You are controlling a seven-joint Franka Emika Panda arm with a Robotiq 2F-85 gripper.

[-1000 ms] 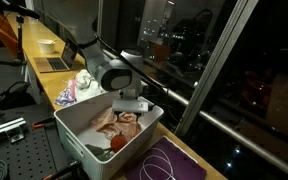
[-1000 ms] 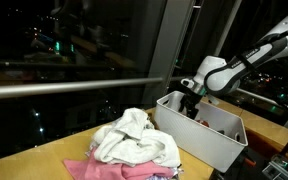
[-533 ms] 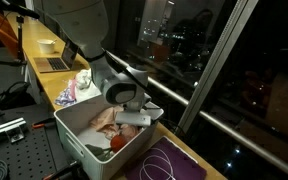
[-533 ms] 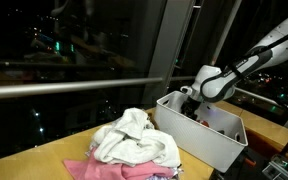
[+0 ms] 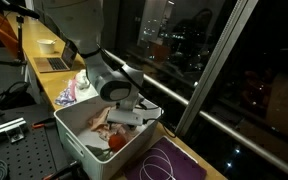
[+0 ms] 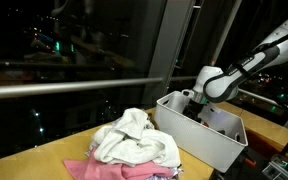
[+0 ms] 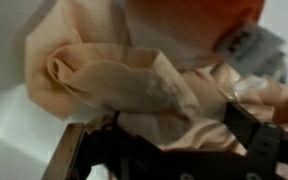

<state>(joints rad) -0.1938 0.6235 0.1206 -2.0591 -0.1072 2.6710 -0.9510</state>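
1. Inside the white bin (image 5: 72, 138), the gripper (image 7: 169, 150) holds its jaws spread wide and clamps nothing. A fold of peach cloth (image 7: 114, 75) bulges up between its fingers (image 7: 79, 152).
2. Whether the pads touch that fold cannot be told.
3. The peach cloth fills the bin's middle, and a round orange-red object (image 5: 116, 143) lies just beside it, toward one end wall.
4. The bin's walls ring the gripper on every side, with open room sideways inside the bin and upward, above the rim.
5. Beside one long side of the bin, a pile of white and pink clothes (image 6: 134, 142) sits on the wooden counter (image 6: 44, 160).
6. Along the bin's far rim rises the dark window (image 5: 214, 60). Along the bin's other long side lies a purple mat (image 5: 174, 165).
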